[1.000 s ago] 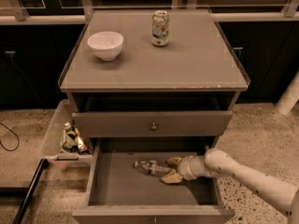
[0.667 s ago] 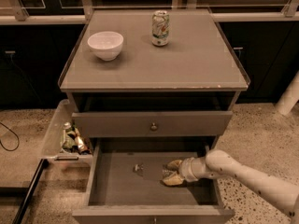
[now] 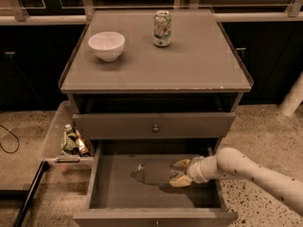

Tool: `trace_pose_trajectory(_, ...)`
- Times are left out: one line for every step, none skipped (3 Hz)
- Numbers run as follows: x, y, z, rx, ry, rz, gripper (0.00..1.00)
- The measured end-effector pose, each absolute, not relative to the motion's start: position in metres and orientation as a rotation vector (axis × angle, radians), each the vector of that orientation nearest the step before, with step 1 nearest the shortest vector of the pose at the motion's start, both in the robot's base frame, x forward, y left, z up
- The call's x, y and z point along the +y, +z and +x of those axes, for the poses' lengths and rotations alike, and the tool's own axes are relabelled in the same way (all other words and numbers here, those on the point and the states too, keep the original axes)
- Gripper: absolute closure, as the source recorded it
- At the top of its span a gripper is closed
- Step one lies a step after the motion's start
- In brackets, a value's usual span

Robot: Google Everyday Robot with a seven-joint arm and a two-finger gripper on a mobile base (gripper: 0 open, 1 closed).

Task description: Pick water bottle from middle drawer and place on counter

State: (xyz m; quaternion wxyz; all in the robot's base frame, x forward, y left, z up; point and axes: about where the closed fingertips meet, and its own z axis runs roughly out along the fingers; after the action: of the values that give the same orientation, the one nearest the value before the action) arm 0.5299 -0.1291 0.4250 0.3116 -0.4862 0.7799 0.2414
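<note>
The water bottle (image 3: 150, 172) lies on its side in the open middle drawer (image 3: 113, 193), its pale cap pointing left; it looks clear and dim against the drawer bottom. My gripper (image 3: 177, 173) reaches into the drawer from the right on a white arm and is shut on the bottle's right end, low over the drawer bottom. The counter (image 3: 189, 65) is the grey cabinet top above the drawers.
A white bowl (image 3: 106, 45) and a white-green soda can (image 3: 162, 28) stand on the counter. A clear bin (image 3: 57, 141) with small dark bottles (image 3: 73, 141) hangs at the cabinet's left. The closed top drawer (image 3: 154, 126) overhangs the open one.
The bottle has gone from plainly seen beside the gripper to a dim shape held at the fingers. The gripper has risen slightly; the arm has moved with it.
</note>
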Motion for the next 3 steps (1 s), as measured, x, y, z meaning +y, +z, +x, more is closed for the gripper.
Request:
trace_pose_trajectory(-0.134, 0.476, 0.525, 2.044, 0.557, -1.309, 1.0)
trace_pose_trajectory(-0.144, 0.536, 0.525, 2.038, 0.452, -1.317, 1.0)
trace_pose_trajectory(-0.166, 0.605, 0.532, 2.045, 0.357, -1.288, 1.0)
